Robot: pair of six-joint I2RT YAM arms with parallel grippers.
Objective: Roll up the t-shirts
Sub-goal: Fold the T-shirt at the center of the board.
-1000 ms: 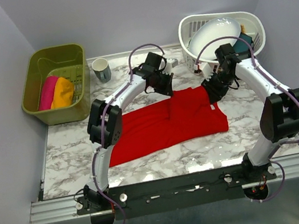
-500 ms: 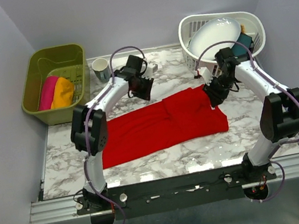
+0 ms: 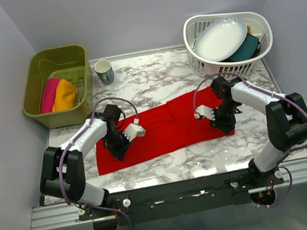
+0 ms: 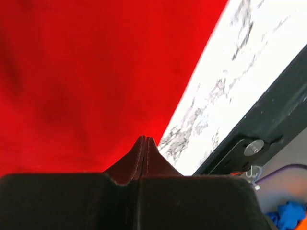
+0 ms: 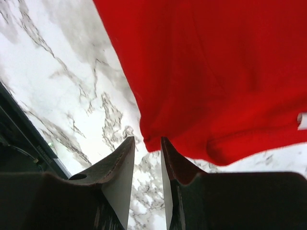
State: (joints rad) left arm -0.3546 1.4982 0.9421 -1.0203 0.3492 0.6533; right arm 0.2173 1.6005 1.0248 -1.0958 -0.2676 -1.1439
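The large red t-shirt of soft cloth (image 3: 167,127) is lying spread flat in the middle of the white table with grey marble veins (image 3: 153,79). It is running as a long slanted band from the lower left to the right centre of the top view, with a soft fold line crossing near its middle. The left gripper (image 4: 145,140) is moving quickly just above the lower-left end of this shirt. In its wrist view the two dark fingers are pressing together with no gap, and their tips are meeting just at the straight edge of the cloth; I cannot tell if any cloth is caught between them. The right gripper (image 5: 146,143) is sitting at the right end of the shirt. Its two wedge-shaped fingers are standing a little apart, and a rounded corner of the red cloth is dipping into the narrow gap at their tips. A small white label (image 5: 302,120) is showing at the right edge of that view. In the upper left of the top view, the olive-green plastic bin (image 3: 33,88) is holding the magenta t-shirt (image 3: 49,95) and the orange t-shirt (image 3: 65,95) side by side as compact rolls. A small pale mug (image 3: 104,72) is standing just right of the bin. In the upper right, the white slatted plastic basket (image 3: 216,67) is carrying a smooth white oval plate (image 3: 221,38), lying tilted.
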